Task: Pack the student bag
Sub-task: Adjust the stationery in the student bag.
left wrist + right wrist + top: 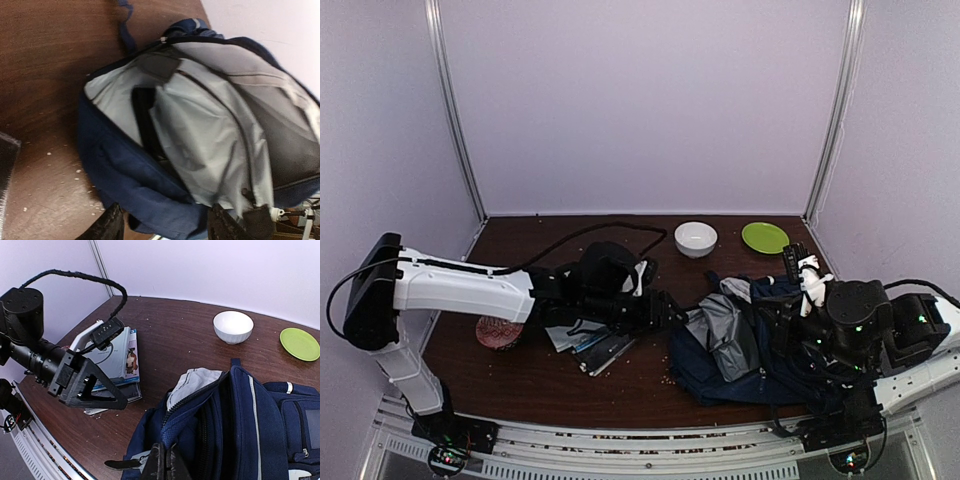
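The student bag (740,350) is laid unzipped on the right of the surface (520,385), its rim pinched by the right fingers (159,462). The left fingers (107,227) are spread and empty; the books (590,340) are not yet packed.

Soft, even, purplish light; faint shadows on the table (620,385). The left wrist view is motion-blurred; the overhead view is slightly grainy.

The student bag (130,185) gapes toward the left gripper (670,310), grey lining (200,130) sagging across its mouth.
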Controlling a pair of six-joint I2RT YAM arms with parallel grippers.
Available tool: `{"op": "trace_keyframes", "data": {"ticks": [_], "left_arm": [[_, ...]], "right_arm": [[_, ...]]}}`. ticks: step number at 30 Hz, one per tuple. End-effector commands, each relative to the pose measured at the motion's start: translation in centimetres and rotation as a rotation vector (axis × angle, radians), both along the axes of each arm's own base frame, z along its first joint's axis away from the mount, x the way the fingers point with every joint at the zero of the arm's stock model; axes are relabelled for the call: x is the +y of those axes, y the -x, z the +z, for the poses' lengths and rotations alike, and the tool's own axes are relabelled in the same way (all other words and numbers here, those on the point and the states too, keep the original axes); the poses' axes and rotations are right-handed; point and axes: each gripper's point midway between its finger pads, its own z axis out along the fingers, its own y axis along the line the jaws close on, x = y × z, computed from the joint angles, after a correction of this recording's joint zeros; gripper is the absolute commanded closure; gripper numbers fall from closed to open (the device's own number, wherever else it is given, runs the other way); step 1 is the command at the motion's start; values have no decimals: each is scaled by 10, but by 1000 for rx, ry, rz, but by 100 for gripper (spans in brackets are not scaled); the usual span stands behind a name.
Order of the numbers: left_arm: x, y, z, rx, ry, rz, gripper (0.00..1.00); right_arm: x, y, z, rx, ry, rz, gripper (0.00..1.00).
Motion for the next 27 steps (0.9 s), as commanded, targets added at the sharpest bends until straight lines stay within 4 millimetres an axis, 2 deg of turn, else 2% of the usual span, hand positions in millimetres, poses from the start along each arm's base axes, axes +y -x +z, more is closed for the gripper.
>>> {"op": "trace_keyframes", "data": {"ticks": [1,10,15,20,23,25,27], "left_arm": [[23,-12,-57,26,-226,19,2],[-4,-28,-71,37,-265,-7,2],[-19,-26,-81,76,-241,-33,2],[-26,-31,-85,86,-219,-13,2],[-31,-34,-97,86,-257,-24,2],[-29,-33,-115,103,-299,-35,11],[-21,-30,-130,120,-311,-11,32]], "right_arm": [[-5,-5,32,-33,-130,-50,100],[-2,-4,30,-21,-130,-41,100],[0,-4,27,-19,-124,-38,100],[5,-3,25,-14,-118,-28,100],[7,-3,22,-12,-114,-27,100],[8,-3,22,-11,-117,-25,100],[8,-2,23,-10,-118,-21,100]]}}
